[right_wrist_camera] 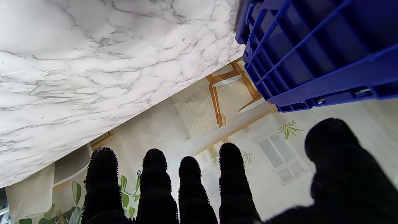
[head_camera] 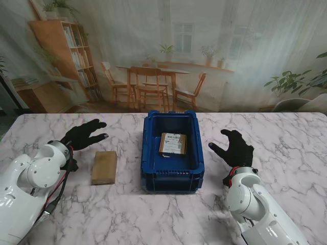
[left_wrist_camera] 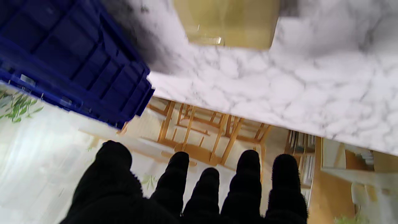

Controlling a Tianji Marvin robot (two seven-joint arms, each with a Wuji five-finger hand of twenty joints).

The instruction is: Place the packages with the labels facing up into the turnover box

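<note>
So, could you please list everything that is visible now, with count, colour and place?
turnover box: one, blue, centre of the table
package in the box: one, brown, label facing up
package on the table: one, plain brown, no label showing, left of the box
table: one, white marble pattern
backdrop: one, printed room scene, behind the table
left hand: black glove, open, farther from me than the loose package
right hand: black glove, open, right of the box

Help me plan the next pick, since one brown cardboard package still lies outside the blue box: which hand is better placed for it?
The left hand, probably. The brown cardboard package lies left of the blue plastic turnover box, close to that open hand. The right hand is across the box.
</note>
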